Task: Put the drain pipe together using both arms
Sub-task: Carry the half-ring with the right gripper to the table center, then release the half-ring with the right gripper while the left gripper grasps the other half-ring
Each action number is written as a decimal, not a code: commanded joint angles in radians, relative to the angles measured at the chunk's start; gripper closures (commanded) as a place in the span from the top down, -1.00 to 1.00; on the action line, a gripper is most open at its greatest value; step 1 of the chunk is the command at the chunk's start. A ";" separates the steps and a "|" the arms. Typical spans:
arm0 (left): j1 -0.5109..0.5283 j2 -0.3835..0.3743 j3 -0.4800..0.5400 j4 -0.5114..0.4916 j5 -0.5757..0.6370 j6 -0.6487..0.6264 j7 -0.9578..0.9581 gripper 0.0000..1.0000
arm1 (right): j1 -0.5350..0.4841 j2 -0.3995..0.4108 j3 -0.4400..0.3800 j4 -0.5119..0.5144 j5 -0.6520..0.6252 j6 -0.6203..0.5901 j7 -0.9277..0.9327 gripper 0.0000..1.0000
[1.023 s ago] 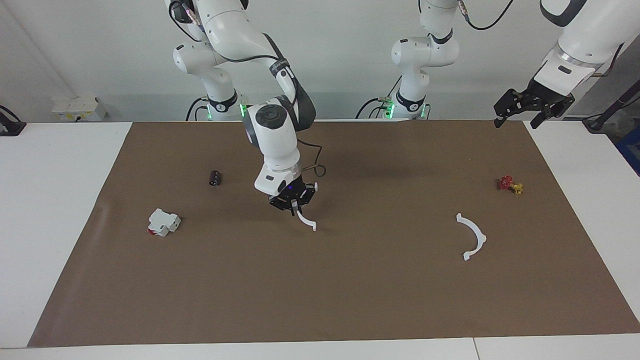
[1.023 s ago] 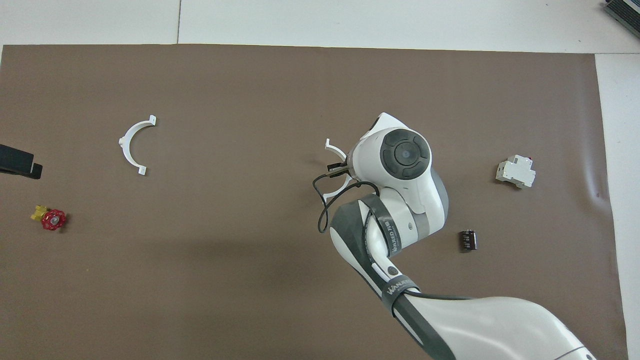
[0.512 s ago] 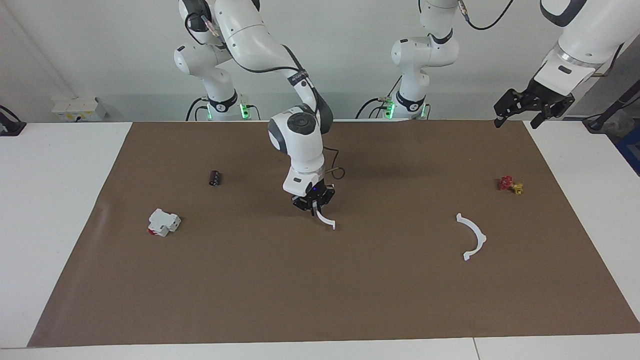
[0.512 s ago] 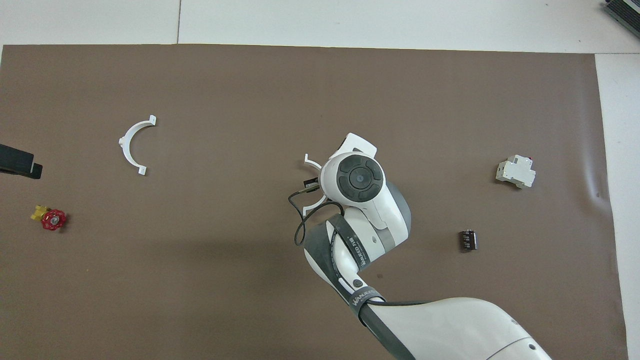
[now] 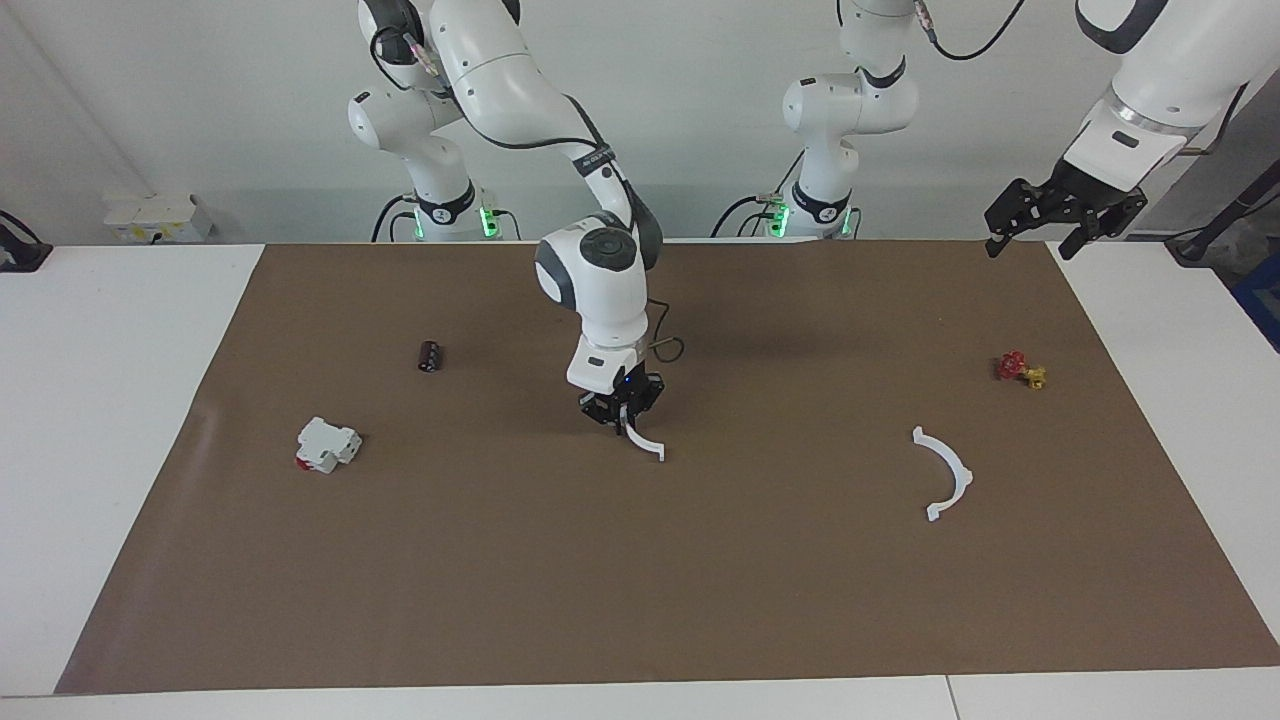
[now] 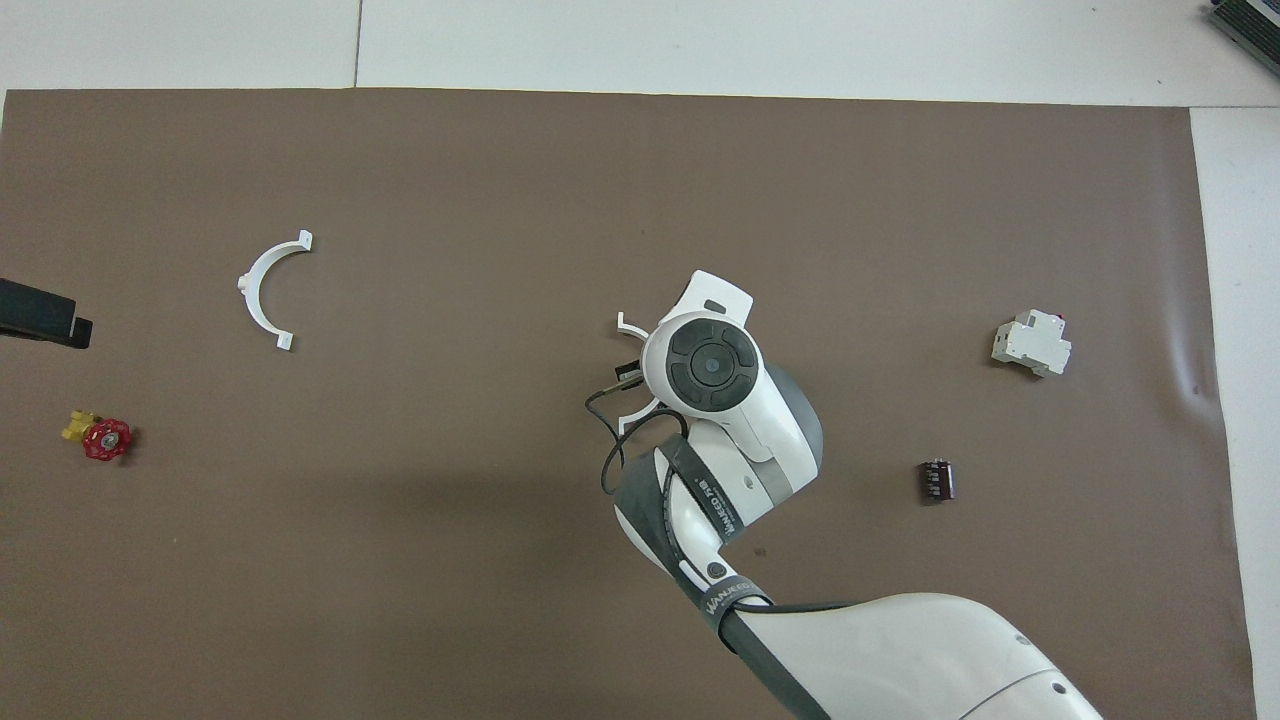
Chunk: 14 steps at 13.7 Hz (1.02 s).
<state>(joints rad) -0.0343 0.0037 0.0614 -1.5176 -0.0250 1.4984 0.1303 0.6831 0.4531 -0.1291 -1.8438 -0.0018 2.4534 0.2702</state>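
The right arm's black two-finger gripper (image 5: 622,412) is low over the middle of the brown paper mat (image 5: 640,560), pointing straight down, its fingers closed on one thin white plastic half-circle drain pipe piece (image 5: 647,443). The curved piece hangs from the fingertips, and its free end with the small tab sweeps down and away from the fingers toward the left arm's end of the table; whether that tab touches the mat cannot be told. In the overhead view the arm's wrist covers most of this piece (image 6: 630,324), so only its two ends stick out beside the wrist.

The second thin white plastic half-circle piece (image 5: 943,473) lies flat on the mat, well apart from the right gripper's fingers, toward the left arm's end of the table. A small red and yellow valve-like part (image 5: 1020,370) lies near it, closer to the robots.

The left arm's black gripper (image 5: 1063,213) hangs in the air over the mat's side at the left arm's end, waiting, its fingers spread and holding nothing.

Toward the right arm's end of the table lie a small dark cylinder (image 5: 429,356) and a white blocky part with a red end (image 5: 326,445), both clear of the fingers.
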 commanded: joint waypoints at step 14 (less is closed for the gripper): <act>0.037 0.151 -0.002 -0.380 -0.006 0.657 0.005 1.00 | -0.014 -0.034 0.000 -0.005 -0.017 0.035 0.034 1.00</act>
<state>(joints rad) -0.0128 0.1233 0.0676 -1.8806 -0.0249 2.0897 0.1301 0.6826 0.4507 -0.1298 -1.8505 -0.0024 2.4792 0.2720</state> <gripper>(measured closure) 0.000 0.238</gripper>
